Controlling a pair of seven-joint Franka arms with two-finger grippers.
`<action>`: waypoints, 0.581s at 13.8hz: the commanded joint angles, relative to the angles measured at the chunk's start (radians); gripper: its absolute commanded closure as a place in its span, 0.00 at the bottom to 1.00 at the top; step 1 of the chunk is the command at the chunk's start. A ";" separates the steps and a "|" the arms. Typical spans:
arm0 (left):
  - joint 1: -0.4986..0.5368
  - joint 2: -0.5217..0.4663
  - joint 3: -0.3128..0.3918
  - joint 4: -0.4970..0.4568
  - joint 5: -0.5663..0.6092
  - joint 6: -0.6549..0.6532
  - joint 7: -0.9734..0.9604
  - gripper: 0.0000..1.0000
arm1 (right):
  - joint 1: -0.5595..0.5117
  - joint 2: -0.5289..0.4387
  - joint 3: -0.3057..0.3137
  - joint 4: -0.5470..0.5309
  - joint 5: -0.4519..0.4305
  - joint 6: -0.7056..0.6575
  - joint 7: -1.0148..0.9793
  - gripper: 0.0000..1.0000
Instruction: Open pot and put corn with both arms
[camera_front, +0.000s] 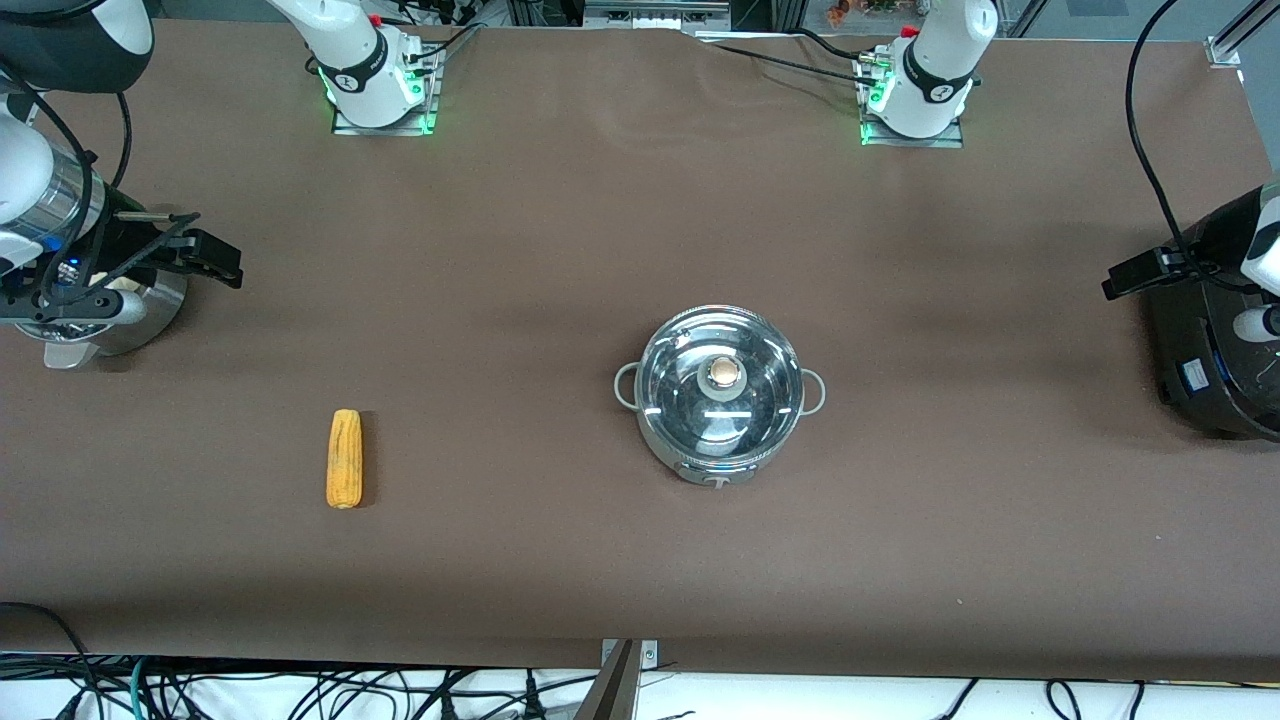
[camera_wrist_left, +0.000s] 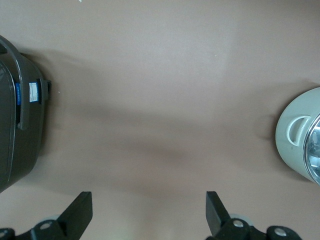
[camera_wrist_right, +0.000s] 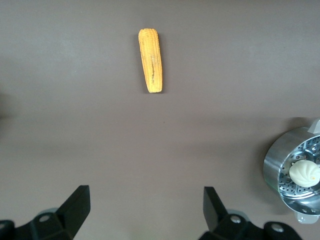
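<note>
Steel steamer pot (camera_wrist_right: 295, 176) at the right arm's end of the brown counter (camera_front: 560, 250) holds a white bun (camera_wrist_right: 305, 172) on its perforated insert. The right gripper (camera_wrist_right: 145, 210) hangs beside it, fingers (camera_wrist_right: 77, 205) spread wide and holding nothing; the corn (camera_front: 344, 458) lies flat on the counter, well apart from them. The pot (camera_front: 719, 395) sits mid-counter, its glass lid (camera_front: 719, 385) on, tan knob (camera_front: 723, 373) up. The left gripper (camera_wrist_left: 149, 212) waits wide open between the pot and the black cooker (camera_front: 1215, 340).
</note>
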 joint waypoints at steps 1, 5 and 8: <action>0.002 0.003 -0.003 0.014 0.027 -0.012 0.054 0.00 | -0.008 0.008 0.004 0.021 0.010 -0.005 -0.001 0.00; 0.007 0.003 -0.003 0.011 0.027 -0.012 0.078 0.00 | -0.008 0.008 0.002 0.021 0.010 -0.005 0.000 0.00; 0.008 0.005 -0.003 0.011 0.025 -0.012 0.078 0.00 | -0.008 0.008 0.004 0.021 0.010 -0.005 0.000 0.00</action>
